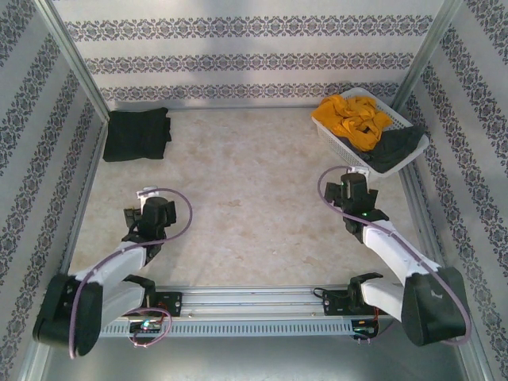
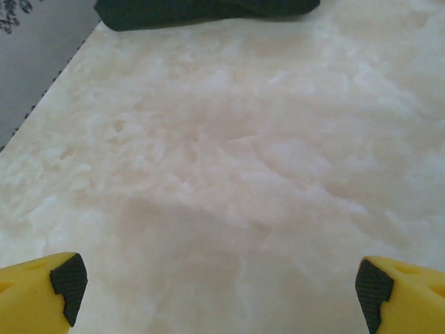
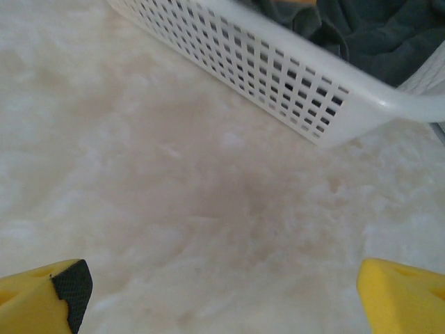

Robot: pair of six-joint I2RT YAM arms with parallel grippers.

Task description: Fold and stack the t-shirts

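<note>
Both pairs of jaws stand wide apart and hold nothing: the left gripper (image 2: 222,296) shows its yellow fingers (image 2: 59,285) at either side of bare marbled table (image 1: 254,198), and the right gripper (image 3: 222,296) is spread the same way. The left gripper hangs over the near left part of the table, facing the far left corner, where the black t-shirt (image 1: 137,133) lies as a flat folded bundle close to the left edge. Its slightly longer side seems to run along the far edge, but I cannot tell which way the collar points. The right gripper hovers just short of the white basket (image 3: 278,66) in the far right corner, facing its slatted wall. Inside, the mustard-yellow t-shirt (image 1: 353,119) is a crumpled heap with no clear axis, and the dark grey t-shirt (image 1: 393,147) spills over the basket's far right rim. I judge one shirt done and two left, so the step in hand is fetching the next one. That calls for the right gripper to rise over the rim, pinch a loose fold, and draw the shirt onto open table for spreading.
</note>
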